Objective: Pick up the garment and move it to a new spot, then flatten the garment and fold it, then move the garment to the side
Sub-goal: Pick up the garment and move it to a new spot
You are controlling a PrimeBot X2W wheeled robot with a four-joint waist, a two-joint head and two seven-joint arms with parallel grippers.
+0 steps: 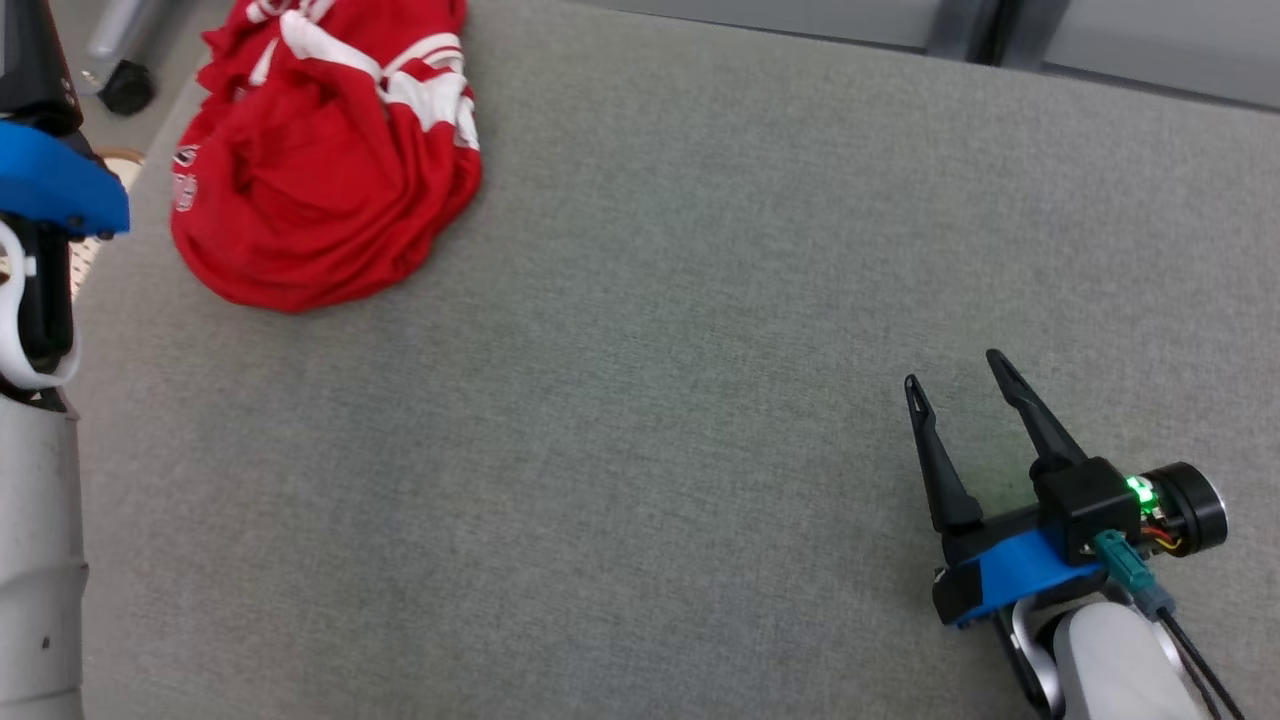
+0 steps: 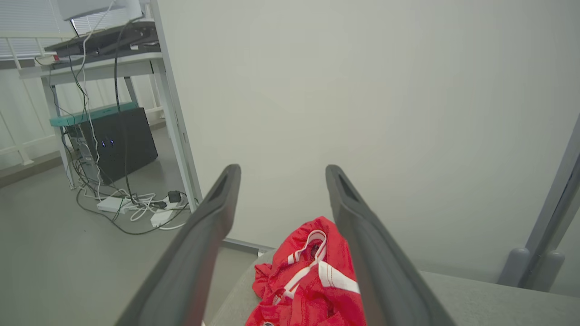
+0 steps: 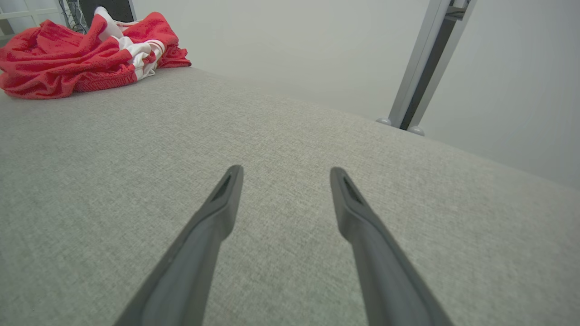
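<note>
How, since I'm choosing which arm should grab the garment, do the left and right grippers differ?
The left gripper is close to the red garment; the right gripper is far across the table from it. The left gripper points toward the wall; the right gripper points along the table. Shared: both jaws open, empty.

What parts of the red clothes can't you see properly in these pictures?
1. Head view: the picture's top edge cuts off the top of the red garment.
2. Head view: the small white print on its left side is too small to read.
3. Left wrist view: the open left pincer has one finger covering the garment's right side, and the bottom edge cuts off its lower part.
4. Every view: it lies crumpled, so its own folds hide its shape.
</note>
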